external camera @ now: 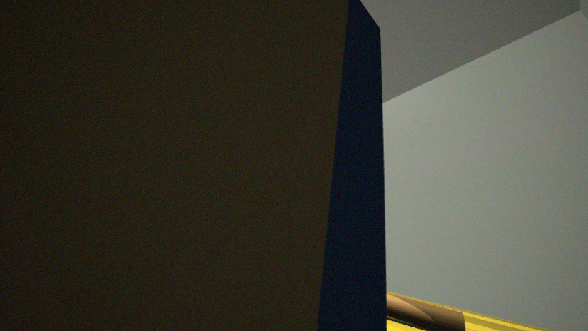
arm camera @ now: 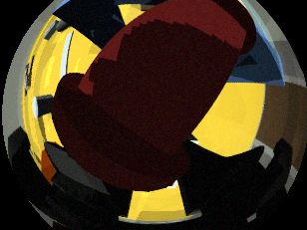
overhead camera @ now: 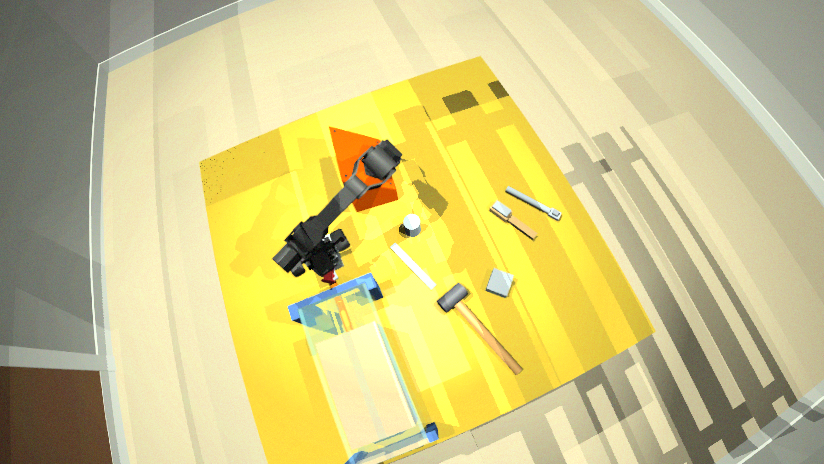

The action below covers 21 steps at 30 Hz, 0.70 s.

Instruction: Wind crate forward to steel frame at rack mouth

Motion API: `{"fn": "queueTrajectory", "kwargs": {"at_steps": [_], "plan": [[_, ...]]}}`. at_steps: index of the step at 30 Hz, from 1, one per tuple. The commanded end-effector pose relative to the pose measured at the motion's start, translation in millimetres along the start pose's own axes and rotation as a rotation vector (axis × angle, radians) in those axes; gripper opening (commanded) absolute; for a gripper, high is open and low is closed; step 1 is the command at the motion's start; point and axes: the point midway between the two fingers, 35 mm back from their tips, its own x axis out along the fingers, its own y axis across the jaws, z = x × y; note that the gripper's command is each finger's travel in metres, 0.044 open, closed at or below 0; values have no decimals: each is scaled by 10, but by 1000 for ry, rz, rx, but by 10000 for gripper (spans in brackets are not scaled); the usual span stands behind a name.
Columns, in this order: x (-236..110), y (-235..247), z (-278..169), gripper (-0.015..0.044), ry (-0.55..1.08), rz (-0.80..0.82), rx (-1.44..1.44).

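Note:
My gripper is shut on the dark red knob of the winch handle, just in front of the cubby's mouth. The knob fills the wrist view. The winch itself is hidden under my arm. The clear-panelled cubby has a blue steel frame at its mouth. The pale wooden crate lies flat inside it, its front a little back from the frame. A thin orange strap runs from the crate toward my gripper. The exterior view shows mostly a dark wall and a dark blue post.
A hammer, a grey block, a white strip, a white cylinder, a small brush and a grey bar tool lie on the yellow bench to the right. My arm's base stands on an orange plate.

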Motion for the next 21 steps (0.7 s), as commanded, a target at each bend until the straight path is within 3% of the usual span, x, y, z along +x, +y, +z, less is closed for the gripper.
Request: {"fn": "queueTrajectory", "kwargs": {"at_steps": [1,21], "plan": [[17,-15,-11,0,4,-1,20],[112,-1,-16,0,0,1,-6]]}}
